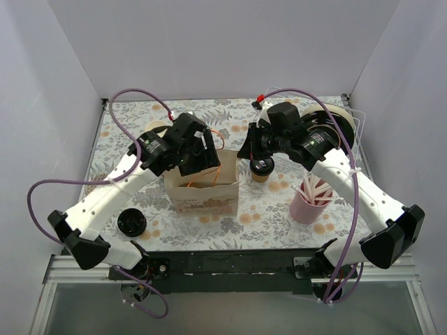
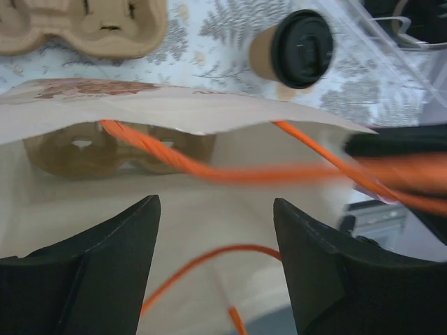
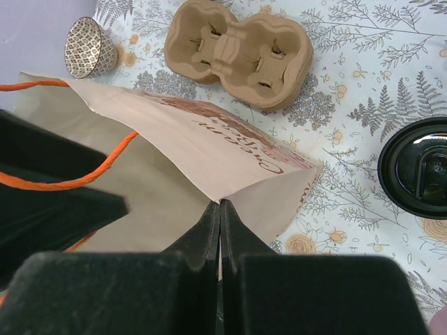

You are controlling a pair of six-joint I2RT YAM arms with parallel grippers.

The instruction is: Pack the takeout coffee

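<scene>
Top view: paper bag [image 1: 202, 187] stands open at centre of the desk [image 1: 265, 223]; left claw [image 1: 204, 152] hangs over its mouth; right claw [image 1: 239, 153] sits at the bag's upper right corner; takeout coffee [image 1: 262, 168] stands upright on the desk just right of the bag, under the right arm, outside the bag; pink cup [image 1: 307, 206] of sticks at lower right; loose black lid [image 1: 131, 223] at lower left.

Left wrist view: left claw [image 2: 215, 206] wide, nothing between its fingers, above the bag's open mouth; orange handles [image 2: 209, 171] cross the opening; takeout coffee [image 2: 300, 49] at upper right of frame, beyond the bag's far rim, black lid towards the camera; cardboard cup carrier [image 2: 84, 24] at upper left.

Right wrist view: right claw [image 3: 220, 208] closed tight, bag rim pinched between the fingers at a corner; cup carrier [image 3: 237, 49] at top centre; small patterned cup [image 3: 87, 47] at upper left; the coffee's black lid [image 3: 419, 174] at the right edge, on the desk near the bag.
</scene>
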